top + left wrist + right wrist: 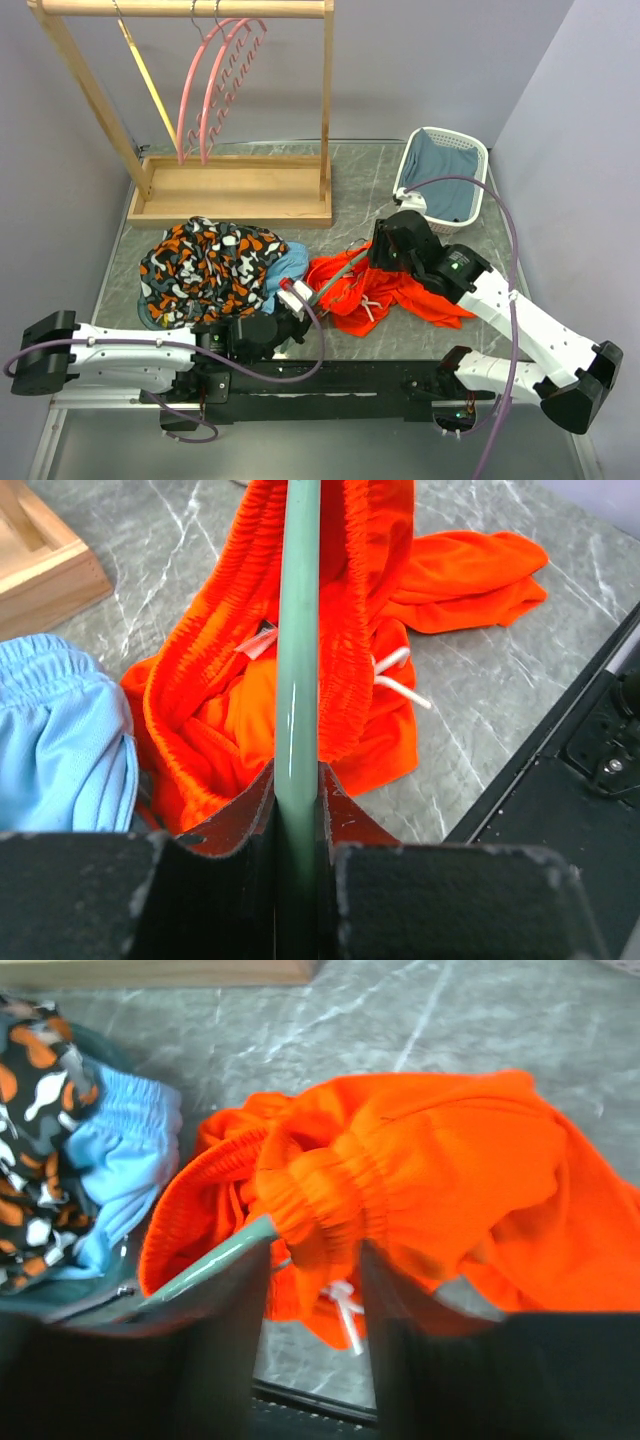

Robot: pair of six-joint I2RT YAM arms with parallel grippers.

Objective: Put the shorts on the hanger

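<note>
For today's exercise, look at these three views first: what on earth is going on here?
Two robot arms are working together. The left gripper is shut on the teal-green plastic hanger, pointing it at the bright orange-red fabric shorts. The right gripper is letting go of the shorts' gathered waistband, which is still raised, with the hanger's arm reaching in under it. Most of the fabric lies on the grey marbled table, so the shorts are not yet hung. A black-orange-white patterned garment lies nearby.

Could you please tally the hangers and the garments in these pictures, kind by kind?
Hangers: 4 (teal hanger, two pink hangers, yellow hanger)
Garments: 4 (orange shorts, patterned garment, light-blue garment, blue garment in the basket)
Total: 8
</note>
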